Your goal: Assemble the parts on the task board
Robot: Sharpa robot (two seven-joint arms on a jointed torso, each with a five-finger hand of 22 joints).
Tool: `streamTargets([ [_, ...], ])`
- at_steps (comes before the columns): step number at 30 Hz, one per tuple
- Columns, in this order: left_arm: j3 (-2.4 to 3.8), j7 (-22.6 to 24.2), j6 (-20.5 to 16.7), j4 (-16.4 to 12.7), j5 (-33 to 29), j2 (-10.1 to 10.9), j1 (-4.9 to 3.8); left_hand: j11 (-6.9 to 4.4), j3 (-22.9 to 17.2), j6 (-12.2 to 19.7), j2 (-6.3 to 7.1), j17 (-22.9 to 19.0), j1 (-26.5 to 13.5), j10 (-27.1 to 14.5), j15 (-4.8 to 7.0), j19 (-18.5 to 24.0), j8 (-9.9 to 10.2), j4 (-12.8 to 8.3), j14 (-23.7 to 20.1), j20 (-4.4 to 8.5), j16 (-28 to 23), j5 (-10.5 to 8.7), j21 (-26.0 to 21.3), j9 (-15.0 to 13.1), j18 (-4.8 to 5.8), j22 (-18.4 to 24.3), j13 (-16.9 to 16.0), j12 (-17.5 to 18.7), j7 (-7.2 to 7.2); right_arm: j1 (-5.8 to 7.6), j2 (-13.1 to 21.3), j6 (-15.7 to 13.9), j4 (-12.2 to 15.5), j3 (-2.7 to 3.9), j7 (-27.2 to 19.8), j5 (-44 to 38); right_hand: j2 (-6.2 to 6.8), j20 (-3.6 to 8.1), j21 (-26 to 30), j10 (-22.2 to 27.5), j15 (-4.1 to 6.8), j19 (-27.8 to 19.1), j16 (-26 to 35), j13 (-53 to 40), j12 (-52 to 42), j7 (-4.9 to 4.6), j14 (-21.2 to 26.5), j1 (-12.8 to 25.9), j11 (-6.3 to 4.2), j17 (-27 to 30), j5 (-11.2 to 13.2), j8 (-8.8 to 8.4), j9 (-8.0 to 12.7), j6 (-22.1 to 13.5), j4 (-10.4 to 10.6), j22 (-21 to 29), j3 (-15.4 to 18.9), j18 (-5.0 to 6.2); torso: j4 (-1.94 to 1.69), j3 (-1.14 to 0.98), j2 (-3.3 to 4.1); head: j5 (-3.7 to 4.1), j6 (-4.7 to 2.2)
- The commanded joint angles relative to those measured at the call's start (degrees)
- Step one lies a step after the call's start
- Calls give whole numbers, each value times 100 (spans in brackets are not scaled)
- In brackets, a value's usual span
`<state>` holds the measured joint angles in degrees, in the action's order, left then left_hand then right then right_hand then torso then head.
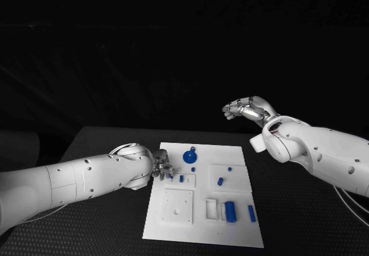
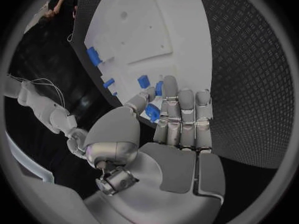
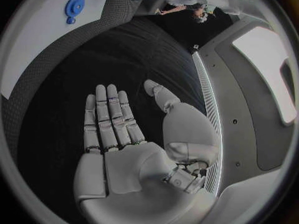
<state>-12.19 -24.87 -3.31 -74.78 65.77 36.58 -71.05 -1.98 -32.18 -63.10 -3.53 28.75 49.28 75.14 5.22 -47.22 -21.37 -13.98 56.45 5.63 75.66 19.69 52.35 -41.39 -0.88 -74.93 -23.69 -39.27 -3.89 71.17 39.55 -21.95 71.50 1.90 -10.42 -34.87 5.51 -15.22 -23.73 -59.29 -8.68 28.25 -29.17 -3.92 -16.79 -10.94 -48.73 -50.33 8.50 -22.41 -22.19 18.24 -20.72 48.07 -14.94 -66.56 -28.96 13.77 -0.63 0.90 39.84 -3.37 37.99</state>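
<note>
The white task board (image 1: pixel 240 234) lies in the middle of the black table. My left hand (image 1: pixel 161 168) is at the board's left edge; in the left wrist view its thumb and fingers (image 2: pixel 181 117) pinch a small blue part (image 2: pixel 152 113) just above the board (image 2: pixel 181 30). My right hand (image 1: pixel 246 110) is raised beyond the board's far right corner, fingers apart and empty, as the right wrist view shows (image 3: pixel 115 129). A round blue disc (image 1: pixel 190 156) lies at the board's far end, also seen from the right wrist (image 3: pixel 74 6).
Several other blue parts sit on the board: a short peg (image 1: pixel 220 181), a thick cylinder (image 1: pixel 230 209) and a slim bar (image 1: pixel 251 213) toward the near right. A square white plate (image 1: pixel 177 205) lies at the near left. Black table surrounds the board.
</note>
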Motion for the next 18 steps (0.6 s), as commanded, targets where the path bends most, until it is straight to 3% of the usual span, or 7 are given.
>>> streamTargets([
  [1,-13,-72,-36,-55,176,19,16,-145,-79,-211,-80,6,1,172,15,-42,-21,-127,51,506,38,41,25,9,-89,-114,-8,17,169,-1,2,49,10,3,-33,0,28,-16,38,-34,-14,-42,22,4,37,-27,-17,-3,-4,9,-39,23,5,-4,36,-9,-14,38,-3,1,1,2,16],
  [10,-41,-60,-13,-36,177,-13,69,-148,-79,-218,-84,7,-13,183,20,-51,-25,-140,60,512,38,62,33,17,-90,-113,-10,22,173,-1,2,47,11,3,-34,0,29,-16,39,-36,-15,-42,21,4,41,-27,-17,-4,-4,11,-42,23,6,-4,37,-10,-14,38,-1,9,2,1,22],
  [18,-41,-55,28,-65,177,-21,94,-149,-79,-220,-89,7,-19,186,22,-54,-26,-143,63,513,38,66,36,20,-90,-113,-11,25,173,-1,1,48,6,2,-34,0,28,-16,40,-38,-15,-42,20,4,44,-27,-17,-5,-4,12,-44,23,7,-4,38,-12,-15,39,0,3,0,6,25],
])
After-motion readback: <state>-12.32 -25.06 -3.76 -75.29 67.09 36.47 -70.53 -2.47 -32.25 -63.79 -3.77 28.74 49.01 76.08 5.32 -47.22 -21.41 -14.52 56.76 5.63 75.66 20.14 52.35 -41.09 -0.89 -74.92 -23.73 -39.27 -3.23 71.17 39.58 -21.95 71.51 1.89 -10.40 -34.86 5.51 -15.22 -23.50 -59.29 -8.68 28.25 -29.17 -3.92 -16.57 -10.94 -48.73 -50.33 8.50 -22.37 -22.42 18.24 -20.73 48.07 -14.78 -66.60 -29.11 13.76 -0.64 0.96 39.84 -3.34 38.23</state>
